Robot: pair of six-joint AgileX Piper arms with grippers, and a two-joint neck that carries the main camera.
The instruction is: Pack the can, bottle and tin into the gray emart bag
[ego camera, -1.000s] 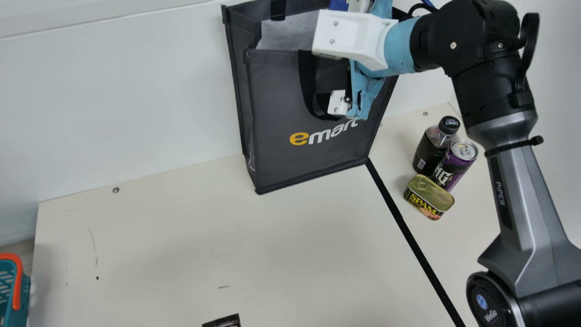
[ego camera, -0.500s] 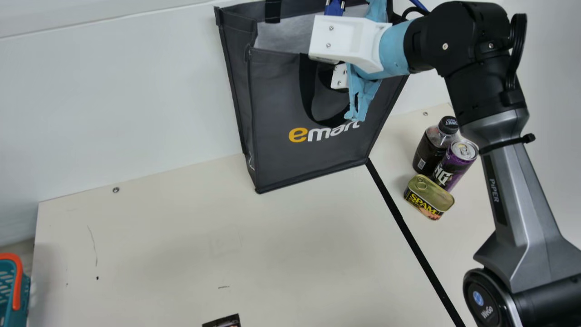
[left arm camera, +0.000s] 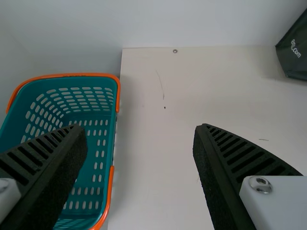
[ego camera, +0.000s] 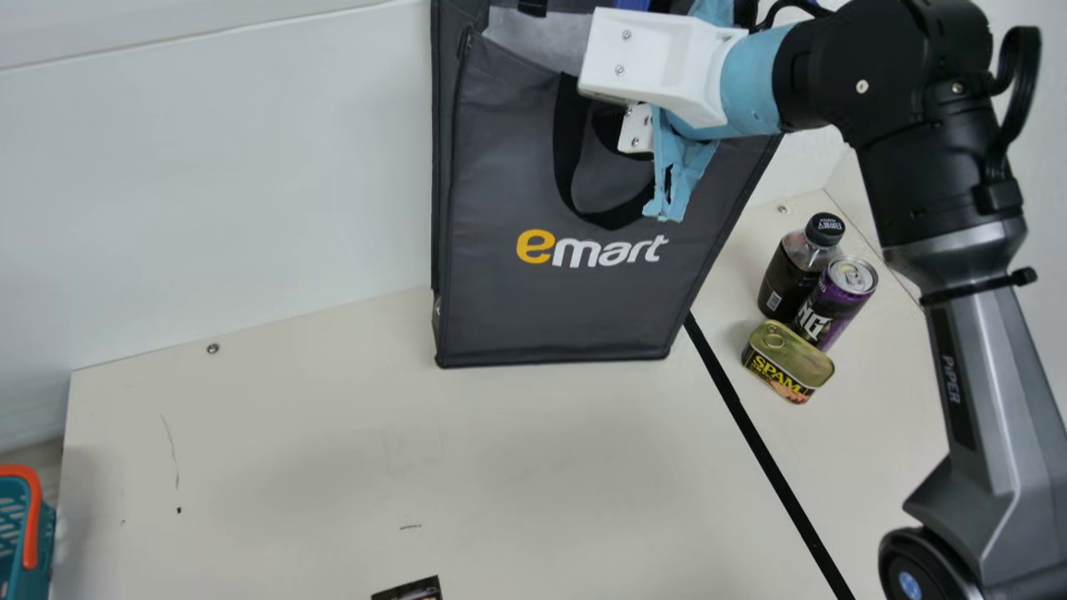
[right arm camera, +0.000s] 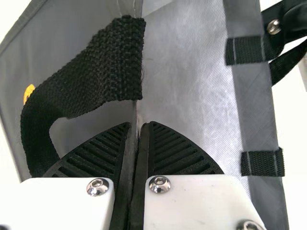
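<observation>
Fingers (right arm camera: 180, 153) of the right gripper (ego camera: 654, 62) are closed on the rim of the gray emart bag (ego camera: 567, 317).
Those of the left gripper (left arm camera: 140, 130) are held wide apart, with a teal basket (left arm camera: 103, 158) seen past one of them. Outside the bag, at its right in the main view, the bottle (ego camera: 782, 279), can (ego camera: 832, 307) and tin (ego camera: 792, 358) are grouped close together on the cream table (ego camera: 275, 450).
</observation>
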